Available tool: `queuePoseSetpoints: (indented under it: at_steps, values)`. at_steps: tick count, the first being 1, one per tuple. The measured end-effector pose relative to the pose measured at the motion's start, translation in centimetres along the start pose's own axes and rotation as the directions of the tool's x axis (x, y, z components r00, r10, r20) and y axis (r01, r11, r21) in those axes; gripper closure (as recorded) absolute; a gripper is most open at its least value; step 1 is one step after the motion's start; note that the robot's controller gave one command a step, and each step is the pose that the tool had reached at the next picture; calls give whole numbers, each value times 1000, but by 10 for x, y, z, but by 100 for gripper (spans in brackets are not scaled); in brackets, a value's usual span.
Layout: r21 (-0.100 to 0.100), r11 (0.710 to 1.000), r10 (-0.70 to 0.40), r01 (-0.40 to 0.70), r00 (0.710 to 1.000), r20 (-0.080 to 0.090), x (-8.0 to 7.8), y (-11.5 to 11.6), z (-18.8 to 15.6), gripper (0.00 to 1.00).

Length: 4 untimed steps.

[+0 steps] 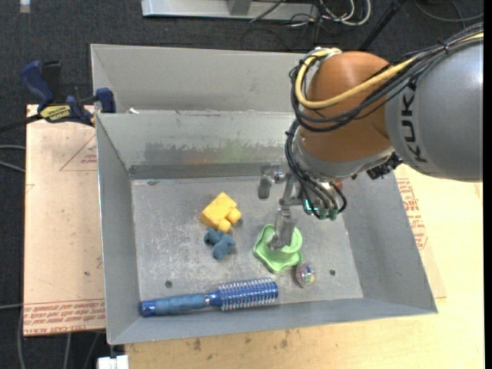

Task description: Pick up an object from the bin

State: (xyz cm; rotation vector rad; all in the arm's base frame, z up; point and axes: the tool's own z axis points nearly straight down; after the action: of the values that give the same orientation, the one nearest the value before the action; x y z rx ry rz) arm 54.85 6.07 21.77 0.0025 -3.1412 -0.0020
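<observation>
The green thing [272, 259] is a light green, soft-looking piece with an uneven flat edge. It lies on the floor of the bin [115, 206], a little right of the middle and toward the near side. The gripper [284, 237] stands directly over it, and its tip is down on the middle of the green thing or just above it. We cannot tell from this view if the pincer is apart, together or clamped on the piece, because the tip looks like one narrow stem.

Around it lie few other things. A small shiny ball [306, 275] lies just beside the green thing, at its near right. A blue lump [221, 244] lies to its left, near but apart. A yellow block [221, 211] lies just behind the lump. A blue brush [223, 297] lies along the near wall, well clear of the tip.

We judge that the task is at the step of the grasp. The arm is already low at the green thing, and nothing is lifted yet.

The next move, we think, calls for a firm close on a raised part of the piece and then a straight lift. The piece is flat and perhaps soft, so it may slip or fold. The ball is close and could be pushed.
</observation>
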Motion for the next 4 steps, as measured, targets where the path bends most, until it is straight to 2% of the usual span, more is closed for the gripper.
queuePoseSetpoints:
  at_steps: [1,2,3,4]
  values:
    - [0,987,-160,160,987,22,63,63,147,0]
    - [-1,1000,22,-22,1000,4,46,57,117,0]
    - [0,993,118,-118,993,-1,51,59,118,0]
    - [1,946,324,-324,946,-2,55,66,149,0]
